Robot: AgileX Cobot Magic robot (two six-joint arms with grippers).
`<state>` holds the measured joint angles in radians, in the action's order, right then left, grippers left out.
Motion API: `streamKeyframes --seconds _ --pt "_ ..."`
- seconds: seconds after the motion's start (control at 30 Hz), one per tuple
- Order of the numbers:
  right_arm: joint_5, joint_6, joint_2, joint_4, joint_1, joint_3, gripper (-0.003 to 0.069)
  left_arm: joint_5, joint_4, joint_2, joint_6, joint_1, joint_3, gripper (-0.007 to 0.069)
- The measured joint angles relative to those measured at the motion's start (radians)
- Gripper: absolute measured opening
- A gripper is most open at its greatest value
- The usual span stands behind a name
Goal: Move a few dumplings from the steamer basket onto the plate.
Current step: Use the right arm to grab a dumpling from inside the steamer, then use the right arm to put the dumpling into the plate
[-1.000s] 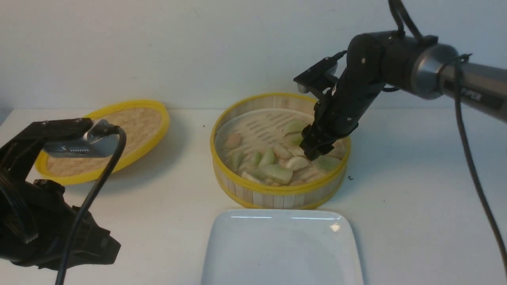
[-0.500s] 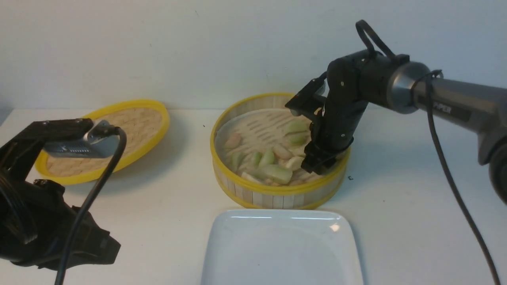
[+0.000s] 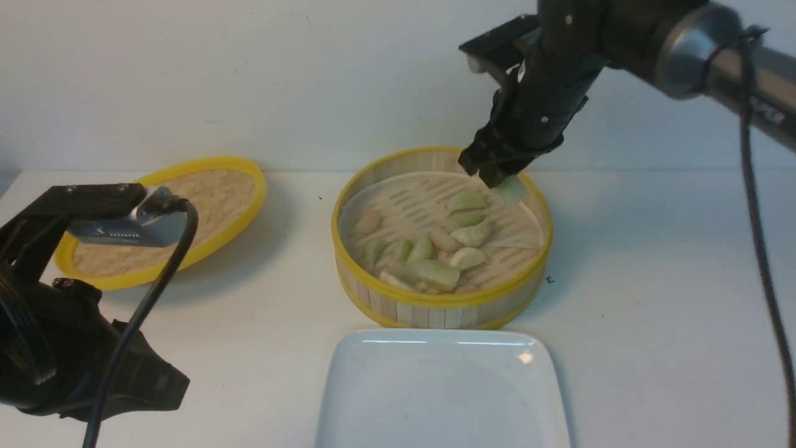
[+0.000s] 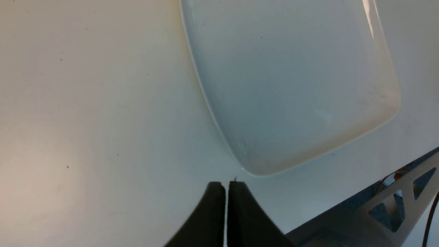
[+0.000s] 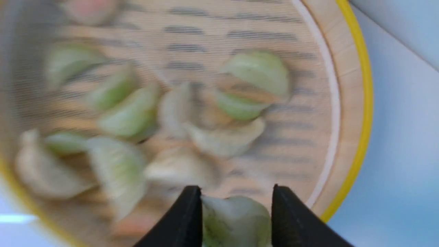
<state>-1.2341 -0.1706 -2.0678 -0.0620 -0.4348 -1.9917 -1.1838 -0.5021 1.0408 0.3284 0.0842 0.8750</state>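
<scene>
Movement: black right gripper has risen out of the basket since the earlier frame and now hangs above the far rim with one piece in its jaws.
Left gripper: black, jaws pressed together on nothing; parked low over the white table, near a corner of the plate.
Lid: flat, round, woven straw with a yellow rim; rests tilted on the table at far left, well apart from the basket.
Steamer basket: round, deep, bamboo-slat, yellow rims, pale slatted floor; stands at table centre, just behind the plate.
Dumplings: small pleated crescents in pale green, cream and pinkish tones; about ten lie loose on the basket floor, mostly toward the near side.
Plate: glossy white, square, rounded corners; bare, nothing delivered yet.
Held dumpling: pale green pleated crescent, pinched across its body between the two black fingers, which stand part-closed on it.
Handling: judged light and slightly yielding, with a smooth skin that may slip. Grip across the fat middle, not the thin pleated edge, with moderate force.
Next step: judged to be a carry forward over the near rim, then a low release on the plate.
</scene>
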Motion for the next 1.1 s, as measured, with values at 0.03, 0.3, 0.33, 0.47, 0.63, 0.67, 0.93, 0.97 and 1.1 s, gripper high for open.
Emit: streamKeyframes --seconds 0.03,0.3,0.33,0.47,0.63,0.67,0.93,0.97,1.1 --pt "0.000 0.005 0.052 -0.033 0.000 0.052 0.0243 -0.002 0.000 -0.006 0.004 0.000 0.000 -0.0006" --pt "0.003 -0.055 0.416 -0.238 -0.084 0.585 0.0241 0.032 -0.019 -0.031 0.007 0.001 0.000 -0.0006" --pt "0.029 -0.055 0.435 -0.246 -0.136 0.670 0.0241 0.048 -0.031 -0.014 0.007 0.001 0.002 -0.0006" --pt "0.150 -0.039 0.426 -0.255 -0.230 0.815 0.0241 0.085 -0.062 0.075 0.017 0.001 0.057 -0.0006" --pt "0.314 0.029 0.364 -0.255 -0.301 0.924 0.0241 0.135 -0.064 0.257 0.048 0.073 0.242 -0.0006" --pt "0.318 0.037 0.355 -0.254 -0.303 0.925 0.0241 0.138 -0.061 0.273 0.048 0.088 0.259 -0.0006" --pt "0.340 0.164 0.299 -0.261 -0.304 0.927 0.0433 0.140 0.022 0.641 0.046 0.249 0.589 -0.0005" --pt "0.334 0.171 0.299 -0.261 -0.304 0.927 0.0471 0.140 0.036 0.683 0.046 0.260 0.629 -0.0003" --pt "0.304 0.184 0.312 -0.261 -0.304 0.927 0.0544 0.140 0.088 0.821 0.040 0.289 0.762 0.0019"
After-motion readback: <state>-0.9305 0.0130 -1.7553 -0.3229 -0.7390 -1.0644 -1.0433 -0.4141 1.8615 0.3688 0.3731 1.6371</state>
